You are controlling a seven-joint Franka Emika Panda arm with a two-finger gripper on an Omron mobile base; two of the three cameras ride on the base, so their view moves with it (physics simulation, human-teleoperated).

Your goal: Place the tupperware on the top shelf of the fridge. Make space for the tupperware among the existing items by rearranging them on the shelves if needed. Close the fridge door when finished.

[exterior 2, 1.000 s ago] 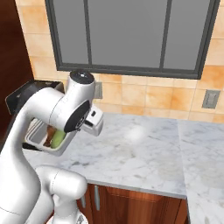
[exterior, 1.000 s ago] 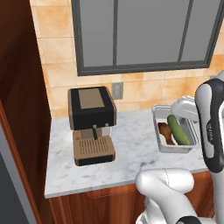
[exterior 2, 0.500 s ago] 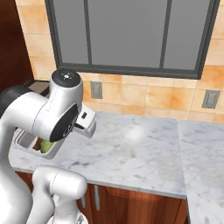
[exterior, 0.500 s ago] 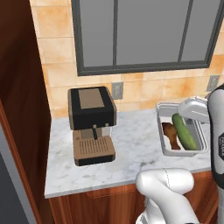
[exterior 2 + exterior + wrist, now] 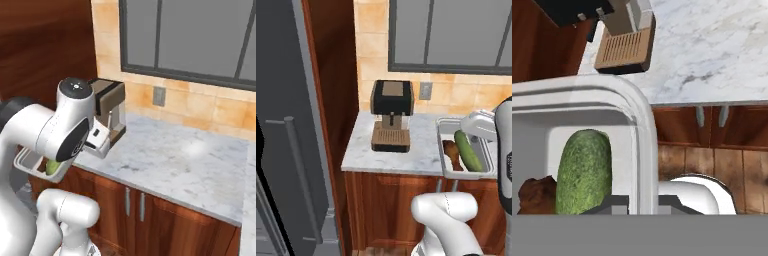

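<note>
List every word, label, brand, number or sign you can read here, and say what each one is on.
None: no readable text in these views.
The coffee machine, the tupperware, the fridge and the wall outlet carry no lettering.

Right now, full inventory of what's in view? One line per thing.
tupperware: 1, translucent whitish, lifted off the counter at the right of the left base view, rim pinched by the gripper
green food: 1, long and green, inside the tupperware
brown food: 1, brown, beside the green food in the tupperware
coffee machine: 1, black and tan, on the counter by the wall
counter: 1, white-grey marble, over wooden cabinets
wall outlet: 1, grey, on the tiled wall behind the coffee machine
window: 1, dark frame, above the counter
fridge: 1, matte grey with bar handle, far left
gripper: 1, dark tips, shut on the tupperware rim
</note>
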